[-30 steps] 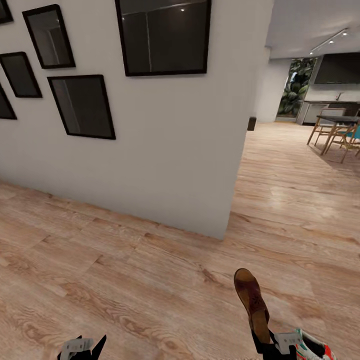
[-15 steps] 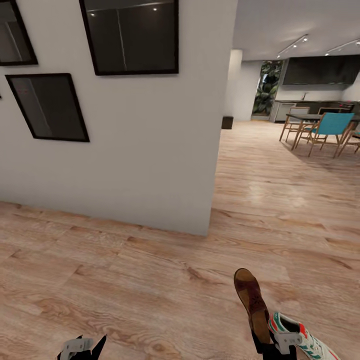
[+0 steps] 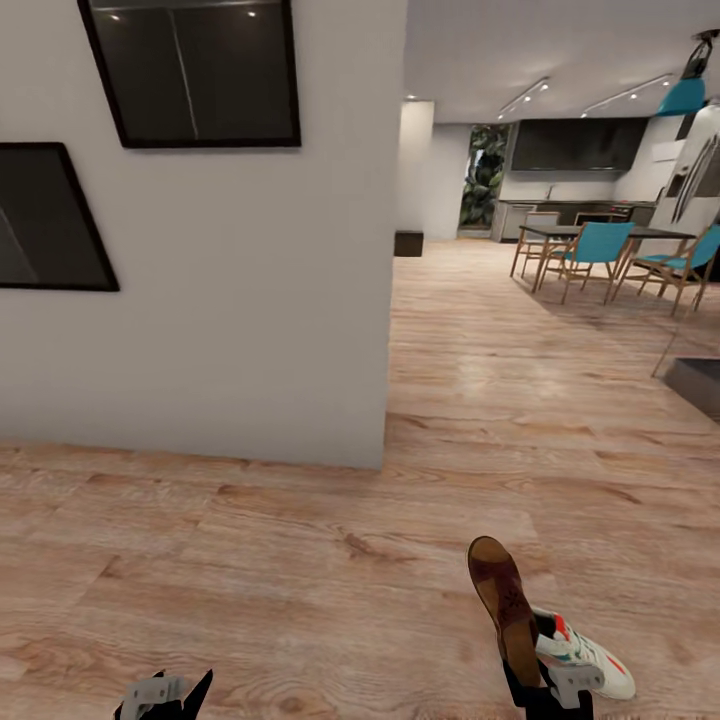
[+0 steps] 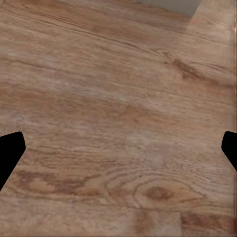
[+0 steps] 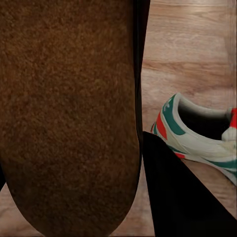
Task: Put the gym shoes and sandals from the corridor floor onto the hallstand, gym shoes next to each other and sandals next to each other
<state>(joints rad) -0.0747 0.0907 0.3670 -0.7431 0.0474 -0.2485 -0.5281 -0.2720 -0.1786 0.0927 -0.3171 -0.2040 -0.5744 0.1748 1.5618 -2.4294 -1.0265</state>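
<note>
One dark brown sandal (image 3: pixel 505 600) sticks up from my right gripper (image 3: pixel 545 692), which is shut on its heel end; its brown sole (image 5: pixel 69 113) sits against a black finger (image 5: pixel 173 197) in the right wrist view. A cream-white gym shoe (image 3: pixel 585 662) with green stripes and red-orange patches lies on the corridor floor (image 3: pixel 300 560) just right of that gripper, and it also appears as the gym shoe (image 5: pixel 202 133) past the sandal. My left gripper (image 3: pixel 165 695) hangs low at the left, open over bare planks (image 4: pixel 118 98), fingertips (image 4: pixel 10 153) far apart. The hallstand is out of view.
A white wall (image 3: pixel 250 330) with black picture frames (image 3: pixel 195 70) ends in a corner (image 3: pixel 385 440) ahead. Beyond it the wood floor runs to a dining table with teal chairs (image 3: pixel 590 250). A dark low edge (image 3: pixel 700 385) shows at the right, and a small dark box (image 3: pixel 408 243) far back.
The whole view has swung to the right: the wall slid left and the dining area came in. The gym shoe on the floor shows more fully. The sandal stays in my right gripper.
</note>
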